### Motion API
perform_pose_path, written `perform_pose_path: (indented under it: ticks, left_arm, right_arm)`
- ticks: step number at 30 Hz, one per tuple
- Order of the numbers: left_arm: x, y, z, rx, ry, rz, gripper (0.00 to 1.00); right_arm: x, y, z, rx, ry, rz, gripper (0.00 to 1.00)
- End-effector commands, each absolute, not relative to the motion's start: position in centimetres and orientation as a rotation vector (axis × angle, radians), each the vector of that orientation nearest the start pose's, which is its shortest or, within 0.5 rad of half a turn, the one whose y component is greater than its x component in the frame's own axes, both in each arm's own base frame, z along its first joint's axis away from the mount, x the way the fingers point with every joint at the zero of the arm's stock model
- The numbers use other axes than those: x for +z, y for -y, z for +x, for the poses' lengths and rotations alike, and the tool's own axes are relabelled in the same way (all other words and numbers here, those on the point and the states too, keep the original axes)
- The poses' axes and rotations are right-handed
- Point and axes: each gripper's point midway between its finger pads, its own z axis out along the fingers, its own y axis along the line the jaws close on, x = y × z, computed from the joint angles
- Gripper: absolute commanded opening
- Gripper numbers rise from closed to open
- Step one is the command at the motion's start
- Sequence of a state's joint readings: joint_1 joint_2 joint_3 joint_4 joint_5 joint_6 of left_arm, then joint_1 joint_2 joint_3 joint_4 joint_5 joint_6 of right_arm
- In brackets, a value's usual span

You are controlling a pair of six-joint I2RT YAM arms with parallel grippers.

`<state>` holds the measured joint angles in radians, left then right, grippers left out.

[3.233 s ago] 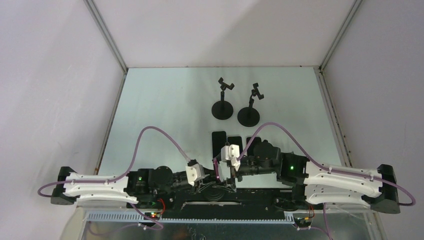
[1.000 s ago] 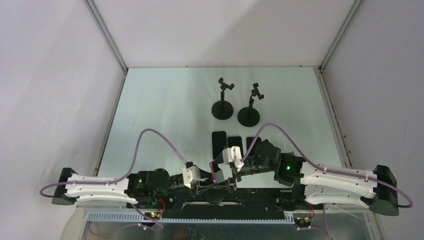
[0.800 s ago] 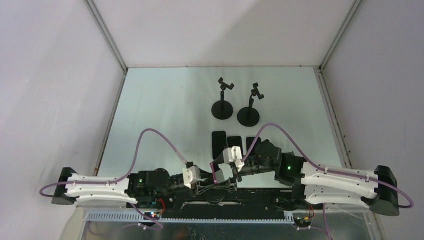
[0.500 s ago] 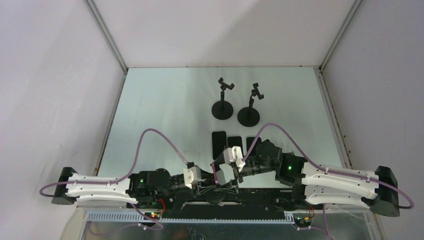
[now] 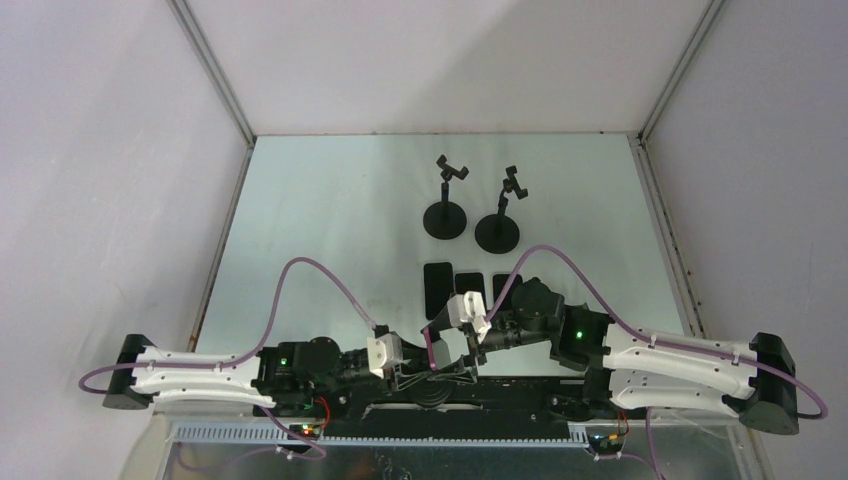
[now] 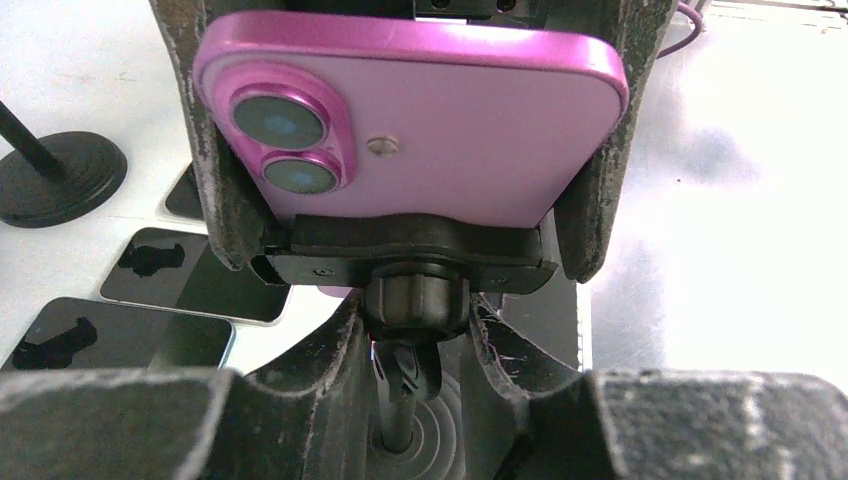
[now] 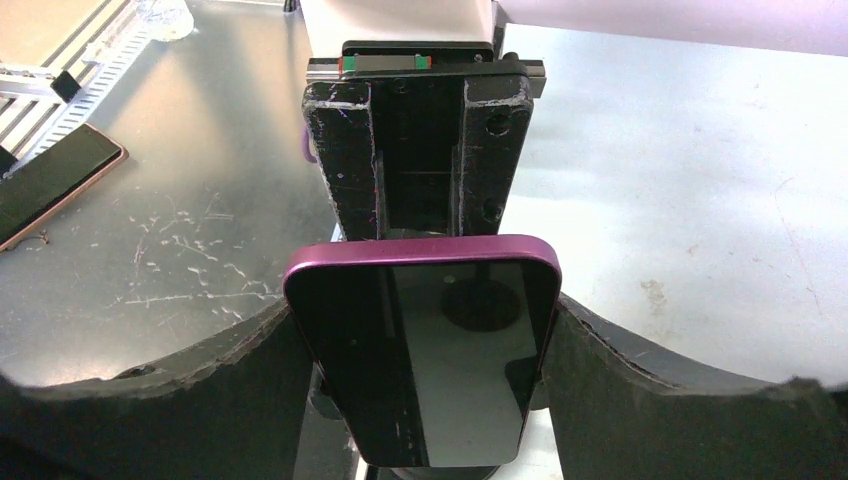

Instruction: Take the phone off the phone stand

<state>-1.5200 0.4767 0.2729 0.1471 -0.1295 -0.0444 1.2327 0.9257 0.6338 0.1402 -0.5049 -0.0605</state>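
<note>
Left wrist view: the pink phone (image 6: pixel 420 130) was seated in the phone stand (image 6: pixel 410 258), pinched edgewise by the right end effector (image 7: pixel 422 340); the stand's neck was clasped by the left end effector (image 6: pixel 415 345). Beyond the stand, dark phones (image 5: pixel 438 285) and empty stands (image 5: pixel 444 215) were seen.

No readable text, label, brand, number or sign appears in any view.

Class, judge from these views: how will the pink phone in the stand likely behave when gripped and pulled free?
Probably stiff: the pink phone is a flat, thin slab. Likely slippery: its glossy screen mirrors the scene. Pulling may drag the phone stand along, since it clamps the phone's edge.
</note>
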Motion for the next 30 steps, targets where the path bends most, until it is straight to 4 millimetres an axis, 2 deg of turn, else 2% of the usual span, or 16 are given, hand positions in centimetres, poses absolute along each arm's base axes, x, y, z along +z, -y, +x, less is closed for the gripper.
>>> perform_pose_path:
  ticks: [1,2,4,5,6,8,9,10,12,13,21,24,30]
  left_arm:
    - [24.2,28.2,5.1,-1.102,-1.261,0.912,0.00]
    - [24.2,28.2,5.0,-1.103,-1.259,0.920,0.00]
    - [24.0,28.3,4.9,-1.103,-1.258,0.935,0.00]
    - [24.0,28.4,4.8,-1.106,-1.256,0.944,0.00]
    - [23.9,28.4,4.6,-1.109,-1.253,0.952,0.00]
    - [23.9,28.5,4.2,-1.119,-1.241,0.974,0.00]
    - [24.0,28.7,3.8,-1.138,-1.225,0.995,0.00]
    - [23.9,28.8,3.5,-1.146,-1.214,1.016,0.00]
    - [24.2,29.1,2.5,-1.188,-1.180,1.058,0.00]
    - [24.1,29.4,1.6,-1.218,-1.163,1.099,0.00]
    - [24.0,30.8,-1.2,-1.274,-1.090,1.232,0.00]
    - [23.9,31.0,-1.7,-1.288,-1.082,1.243,0.00]
    - [24.1,31.1,-3.0,-1.326,-1.058,1.267,0.00]
  right_arm:
    - [22.8,-33.6,0.8,1.375,-1.221,-1.520,0.26]
    - [22.7,-33.7,1.1,1.359,-1.225,-1.513,0.16]
    - [22.6,-33.7,1.5,1.334,-1.228,-1.507,0.13]
    - [22.6,-33.7,1.6,1.329,-1.228,-1.508,0.15]
    - [22.4,-33.7,1.9,1.315,-1.230,-1.508,0.22]
    - [22.2,-33.8,2.1,1.301,-1.224,-1.519,0.25]
    - [22.1,-33.8,2.2,1.297,-1.221,-1.523,0.22]
    - [22.0,-33.9,2.7,1.280,-1.219,-1.521,0.10]
    - [21.7,-33.9,3.5,1.253,-1.214,-1.523,0.00]
    - [21.5,-33.9,4.2,1.238,-1.219,-1.519,0.00]
    - [21.2,-34.2,8.8,1.145,-1.198,-1.470,0.00]
    - [21.0,-34.3,10.1,1.131,-1.205,-1.453,0.00]
    - [18.9,-35.1,12.7,1.092,-1.227,-1.451,0.00]
